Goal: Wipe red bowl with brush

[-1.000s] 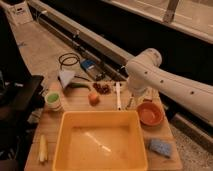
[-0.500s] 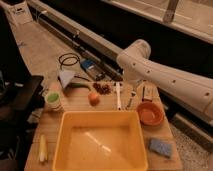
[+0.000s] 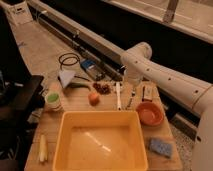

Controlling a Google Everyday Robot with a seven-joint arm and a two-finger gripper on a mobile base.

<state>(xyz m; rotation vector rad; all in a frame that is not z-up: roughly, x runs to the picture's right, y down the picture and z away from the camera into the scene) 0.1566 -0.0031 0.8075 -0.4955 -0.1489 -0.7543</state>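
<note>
Over the far side of the wooden table (image 3: 52,127), I see my gripper (image 3: 131,88) hanging with jaws spread wide, gripping nothing. Just beside it, the brush (image 3: 118,96) lies flat, left of the red bowl (image 3: 150,113).

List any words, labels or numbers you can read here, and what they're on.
No readable text anywhere.
White bag, far upper corner: dark marking, too blurred to read.
Blue packet: no legible print.
Gripper, above the fork beside the brush: no marking visible.
</note>
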